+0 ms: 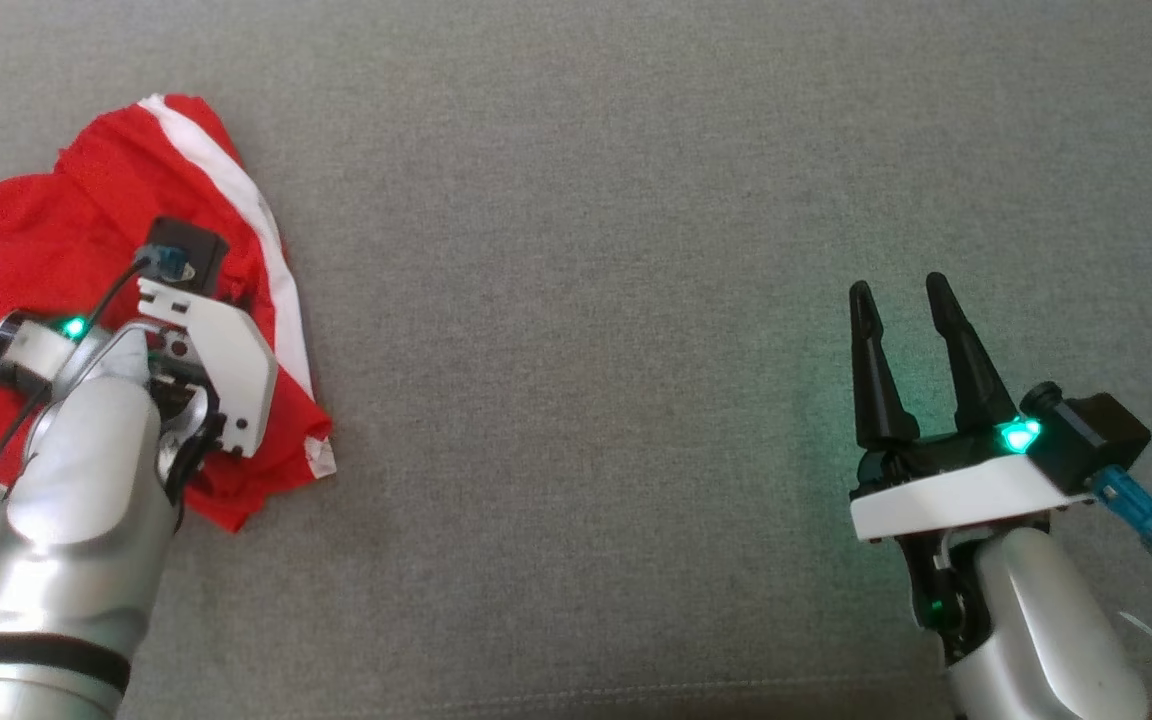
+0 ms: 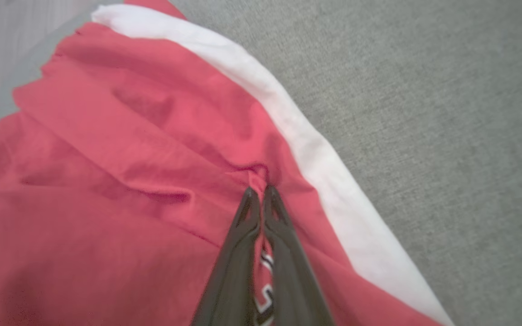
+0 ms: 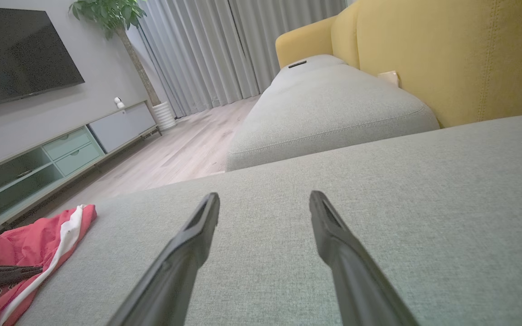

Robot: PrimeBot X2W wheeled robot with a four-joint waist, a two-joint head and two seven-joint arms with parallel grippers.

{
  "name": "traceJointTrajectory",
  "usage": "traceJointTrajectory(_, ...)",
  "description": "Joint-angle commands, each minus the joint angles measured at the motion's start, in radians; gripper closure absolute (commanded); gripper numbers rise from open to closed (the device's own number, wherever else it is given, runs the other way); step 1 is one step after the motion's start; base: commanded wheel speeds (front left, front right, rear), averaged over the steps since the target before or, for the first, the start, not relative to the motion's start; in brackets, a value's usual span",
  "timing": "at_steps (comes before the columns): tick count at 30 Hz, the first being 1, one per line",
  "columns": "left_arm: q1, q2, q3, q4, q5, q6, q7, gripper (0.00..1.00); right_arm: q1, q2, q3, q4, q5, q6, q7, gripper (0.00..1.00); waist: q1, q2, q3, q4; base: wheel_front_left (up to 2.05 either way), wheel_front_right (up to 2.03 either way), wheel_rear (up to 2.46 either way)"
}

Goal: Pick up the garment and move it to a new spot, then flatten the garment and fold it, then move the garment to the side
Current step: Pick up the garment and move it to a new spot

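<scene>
You have one garment (image 1: 26, 240) to deal with: a red piece with one white stripe (image 2: 315, 154) along its edge. It lies crumpled at the left side of the grey sofa cushion (image 1: 586, 300). Your left hand (image 2: 258, 192) is down on it. Its two fingers are pressed together, pinching a small fold of red cloth between the tips, just beside the stripe. Your right hand (image 1: 900, 284) is well apart on the right, over bare cushion, with its two fingers spread wide and nothing between them.
</scene>
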Motion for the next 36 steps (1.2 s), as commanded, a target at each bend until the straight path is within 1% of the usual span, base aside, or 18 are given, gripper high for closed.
traceJointTrajectory(1,-0.019,0.04,0.028,-0.023,-0.005,0.002,-0.015,1.0,-0.032,-0.004,0.021,-0.027,0.01,-0.001,-0.011,0.0,0.0,0.0,-0.005,0.002,0.0,0.0,0.0)
traceJointTrajectory(5,-0.025,0.02,0.04,-0.062,-0.024,0.015,-0.127,1.0,-0.026,-0.004,0.024,-0.02,0.008,-0.001,-0.011,0.0,0.0,0.0,-0.032,0.006,0.0,0.0,0.0)
traceJointTrajectory(10,-0.022,-0.033,0.08,-0.122,-0.093,0.014,-0.268,1.0,-0.01,-0.004,0.019,-0.009,0.005,-0.001,-0.011,0.0,0.0,0.0,-0.082,0.01,0.0,0.0,0.0)
traceJointTrajectory(11,-0.02,-0.04,0.086,-0.137,-0.1,0.019,-0.293,1.0,-0.006,-0.004,0.018,-0.006,0.005,-0.001,-0.011,0.0,0.0,0.0,-0.093,0.011,0.0,0.0,0.0)
traceJointTrajectory(17,0.002,-0.083,0.095,-0.237,-0.126,0.039,-0.387,1.0,0.018,-0.004,0.014,0.004,0.008,-0.001,-0.011,0.0,0.0,0.0,-0.147,0.013,0.0,0.0,0.0)
traceJointTrajectory(23,0.031,-0.133,0.075,-0.33,-0.159,0.04,-0.355,1.0,0.021,-0.004,0.02,-0.001,0.016,-0.001,-0.011,0.0,0.0,0.0,-0.157,0.001,0.0,0.0,0.0)
traceJointTrajectory(28,0.037,-0.166,0.05,-0.395,-0.172,0.049,-0.321,1.0,0.013,-0.004,0.034,-0.007,0.03,-0.001,-0.011,0.0,0.0,0.0,-0.141,-0.036,0.0,0.0,0.0)
traceJointTrajectory(33,0.012,-0.2,0.009,-0.429,-0.178,0.06,-0.29,1.0,-0.013,-0.004,0.051,-0.02,0.047,-0.001,-0.011,0.0,0.0,0.0,-0.105,-0.108,0.0,0.0,0.0)
traceJointTrajectory(36,-0.018,-0.218,-0.021,-0.434,-0.185,0.07,-0.285,1.0,-0.033,-0.004,0.064,-0.029,0.06,-0.001,-0.011,0.0,0.0,0.0,-0.084,-0.167,0.0,0.0,0.0)
